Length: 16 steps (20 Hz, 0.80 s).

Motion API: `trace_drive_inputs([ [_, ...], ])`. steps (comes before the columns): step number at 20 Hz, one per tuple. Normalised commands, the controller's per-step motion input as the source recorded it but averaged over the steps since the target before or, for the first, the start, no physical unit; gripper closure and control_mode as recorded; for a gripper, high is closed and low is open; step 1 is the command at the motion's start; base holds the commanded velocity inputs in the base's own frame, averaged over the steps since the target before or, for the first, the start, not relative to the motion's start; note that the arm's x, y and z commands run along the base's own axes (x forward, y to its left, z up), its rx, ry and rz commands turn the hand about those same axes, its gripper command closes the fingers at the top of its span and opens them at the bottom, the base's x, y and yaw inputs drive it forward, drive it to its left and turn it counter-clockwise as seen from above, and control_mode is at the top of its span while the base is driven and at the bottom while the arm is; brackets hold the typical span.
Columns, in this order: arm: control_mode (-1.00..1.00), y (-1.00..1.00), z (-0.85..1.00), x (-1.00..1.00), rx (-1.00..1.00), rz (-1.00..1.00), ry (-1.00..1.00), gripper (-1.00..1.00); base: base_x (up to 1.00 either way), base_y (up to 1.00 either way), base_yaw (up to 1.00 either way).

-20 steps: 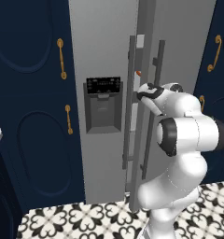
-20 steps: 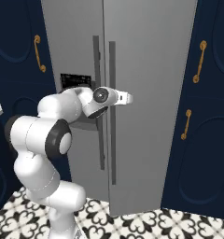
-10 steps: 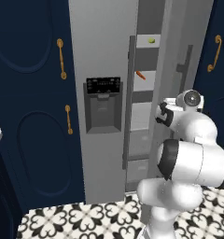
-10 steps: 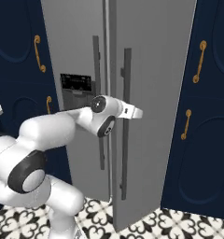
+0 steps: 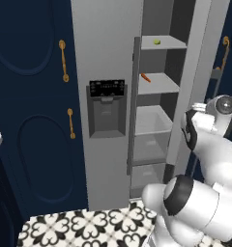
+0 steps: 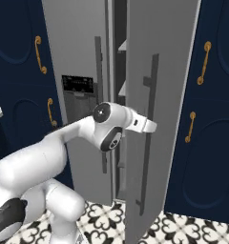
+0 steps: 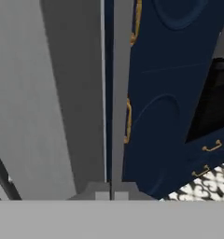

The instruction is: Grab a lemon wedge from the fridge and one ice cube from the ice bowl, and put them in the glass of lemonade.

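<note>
The grey steel fridge (image 5: 103, 48) stands with its right door (image 6: 169, 95) swung open. On its top shelf lies the tiny yellow-green lemon wedge (image 5: 157, 41). My gripper (image 6: 152, 127) sits at mid height against the open door, right beside its dark bar handle (image 6: 149, 157). In the hand view the gripper (image 7: 109, 195) has its fingertips pressed together with nothing between them, and it looks along the door's edge. The ice bowl and the glass of lemonade are out of view.
A thin orange carrot (image 5: 145, 77) lies on the second shelf, below the wedge. Navy cabinets with gold handles (image 5: 64, 60) flank the fridge on both sides. The black dispenser panel (image 5: 107, 88) is on the closed left door. The floor is patterned tile (image 5: 79, 226).
The right fridge door has swung much wider, and the shelves now show. My arm has moved right with the door. The jaws have gone from partly open to shut.
</note>
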Motion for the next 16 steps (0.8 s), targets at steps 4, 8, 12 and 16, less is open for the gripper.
trace_drive_inputs([
  [4, -1.00, 0.15, 0.71, -1.00, -0.11, 0.04, -0.20, -1.00, 0.00, 0.00, 0.00],
  [8, -1.00, 0.47, 0.78, -0.98, -0.19, 0.01, -0.20, -1.00, 0.00, 0.00, 0.00],
  [12, -1.00, 0.90, 0.54, -0.42, -0.29, 0.01, 0.00, -1.00, 0.00, 0.00, 0.00],
  [16, -1.00, 1.00, 0.21, 0.19, -0.42, 0.04, 0.20, -1.00, 0.00, 0.00, 0.00],
])
